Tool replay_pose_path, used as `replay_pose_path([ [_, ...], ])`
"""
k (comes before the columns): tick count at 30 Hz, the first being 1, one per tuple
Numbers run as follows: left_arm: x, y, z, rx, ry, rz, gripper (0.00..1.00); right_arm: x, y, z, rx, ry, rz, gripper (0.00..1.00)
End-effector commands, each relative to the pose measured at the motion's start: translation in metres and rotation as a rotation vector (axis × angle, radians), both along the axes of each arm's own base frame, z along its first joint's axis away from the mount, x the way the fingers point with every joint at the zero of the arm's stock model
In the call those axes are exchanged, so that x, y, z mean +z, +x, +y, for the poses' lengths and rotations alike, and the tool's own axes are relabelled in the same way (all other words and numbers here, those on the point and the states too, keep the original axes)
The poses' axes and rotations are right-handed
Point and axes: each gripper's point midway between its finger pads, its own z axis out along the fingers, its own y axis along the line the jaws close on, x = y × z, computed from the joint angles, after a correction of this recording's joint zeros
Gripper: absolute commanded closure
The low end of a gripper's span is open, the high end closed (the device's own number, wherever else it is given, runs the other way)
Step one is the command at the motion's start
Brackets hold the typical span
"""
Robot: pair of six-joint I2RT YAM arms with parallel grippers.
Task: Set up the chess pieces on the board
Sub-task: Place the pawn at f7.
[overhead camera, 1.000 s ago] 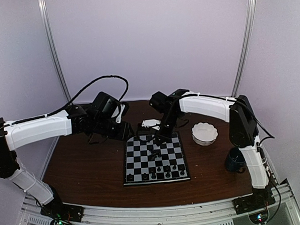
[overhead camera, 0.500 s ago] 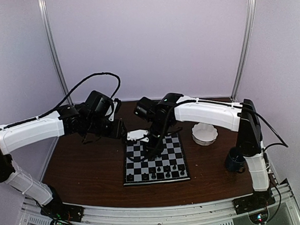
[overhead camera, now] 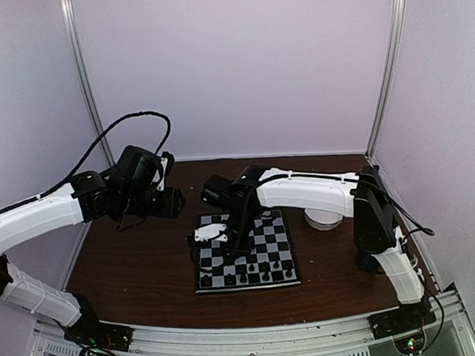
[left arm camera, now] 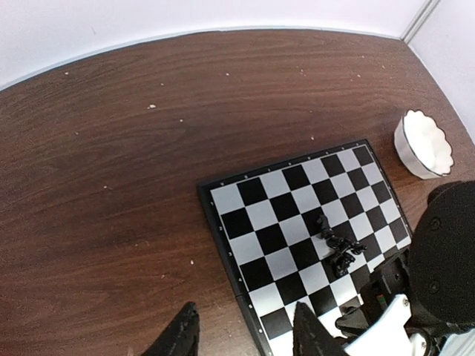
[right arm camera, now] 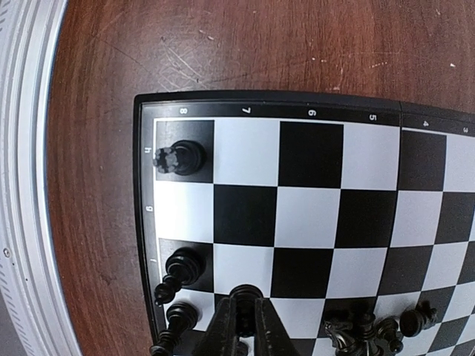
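Observation:
The board [overhead camera: 275,231] lies mid-table, black and pale checks. My right gripper [right arm camera: 245,326] is shut on a black chess piece [right arm camera: 246,294] held upright just above the board's [right arm camera: 312,208] corner squares. Around it stand a rook [right arm camera: 182,158] and two more pieces [right arm camera: 182,267] near the rim. In the top view the right gripper [overhead camera: 225,248] hangs over the board's left side. A small heap of fallen pieces [left arm camera: 339,245] lies on the board [left arm camera: 274,215]. My left gripper [left arm camera: 245,341] is open and holds nothing, over bare table left of the board, and shows in the top view [overhead camera: 175,203].
A white scalloped bowl [left arm camera: 423,144] stands right of the board, partly behind the right arm in the top view. Several pieces [overhead camera: 253,270] stand along the board's near row. The metal table rail [right arm camera: 22,185] runs just beyond the board's corner.
My right arm has swung left and nearer across the board with the piece in its fingers. My left arm has drawn back to the left, away from the board.

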Motion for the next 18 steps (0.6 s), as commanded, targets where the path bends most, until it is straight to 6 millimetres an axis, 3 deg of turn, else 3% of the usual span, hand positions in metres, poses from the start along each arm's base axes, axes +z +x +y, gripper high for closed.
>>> replay_pose_path([
  [1,0.006,0.005,0.027,0.118,-0.009,-0.040,0.56,-0.004,-0.001,0.003,0.008,-0.013,0.000,0.92],
  [10,0.016,0.003,0.067,0.284,-0.029,-0.110,0.55,-0.014,-0.001,0.002,0.012,-0.033,0.008,0.91],
  [18,0.019,0.002,0.073,0.301,-0.026,-0.124,0.55,-0.020,-0.002,0.001,0.015,-0.043,0.015,0.91],
])
